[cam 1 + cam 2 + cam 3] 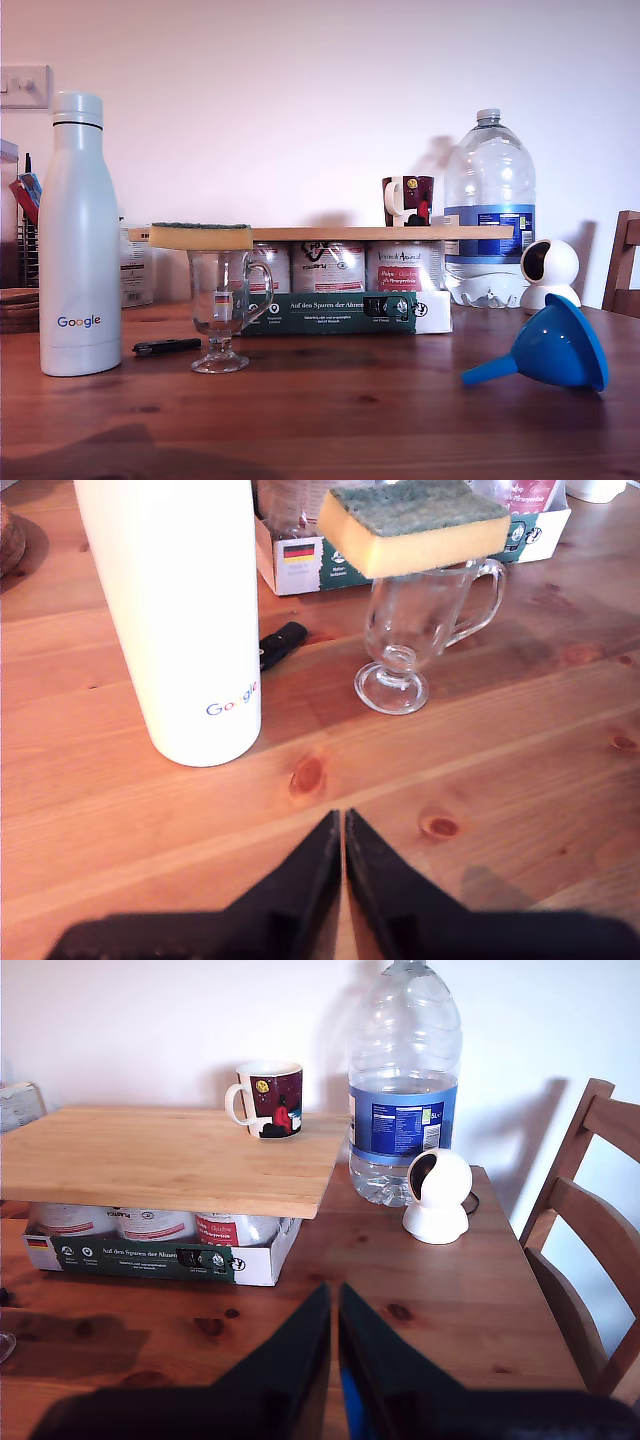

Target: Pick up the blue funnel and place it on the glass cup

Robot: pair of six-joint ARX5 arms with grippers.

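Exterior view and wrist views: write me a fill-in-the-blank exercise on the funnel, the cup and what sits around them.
1. The glass cup has a yellow and green ____ resting on its rim.
2. The blue funnel lies on its ____ on the table.
3. The dark red mug stands on the wooden ____.
4. The white bottle bears the word ____.

Missing words: sponge; side; board; Google

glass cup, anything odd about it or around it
Yes. A yellow sponge with a green scrub side lies flat across the mouth of the glass cup, covering the opening where the funnel should go. The blue funnel lies on its side on the table, toward the exterior view's right, well apart from the cup.
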